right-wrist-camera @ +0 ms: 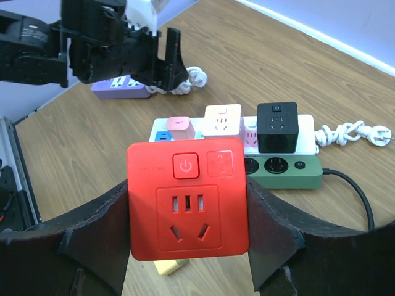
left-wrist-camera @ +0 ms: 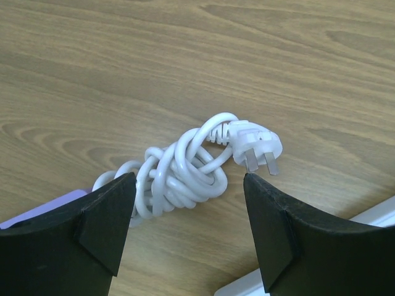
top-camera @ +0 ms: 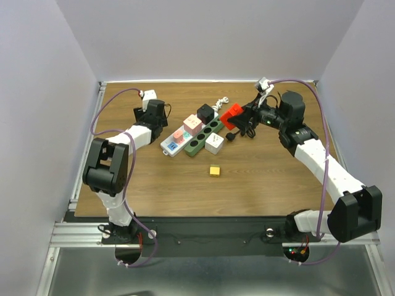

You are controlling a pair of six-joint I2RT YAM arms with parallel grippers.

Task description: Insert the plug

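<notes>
Starting nearest our bases, we see a small yellow block (top-camera: 214,171) lying alone on the wooden table (top-camera: 265,179). Beyond it a white power strip (top-camera: 174,142) and a green power strip (top-camera: 203,137) lie side by side, with a pink cube (right-wrist-camera: 180,126) and a black cube (right-wrist-camera: 278,126) seated on them. Our right gripper (right-wrist-camera: 188,197) is clamped on a red socket cube (right-wrist-camera: 188,213), held up by the far end of the strips with its socket face toward the wrist camera. Farther left, our left gripper (left-wrist-camera: 185,182) hangs with jaws apart over a coiled white cord (left-wrist-camera: 179,172). Its white plug (left-wrist-camera: 256,143) lies on the table near the right finger, prongs bare and untouched. A purple power strip (right-wrist-camera: 120,86) sits just beside that coil. Farthest back, a second white cord (top-camera: 221,102) lies behind the strips.
</notes>
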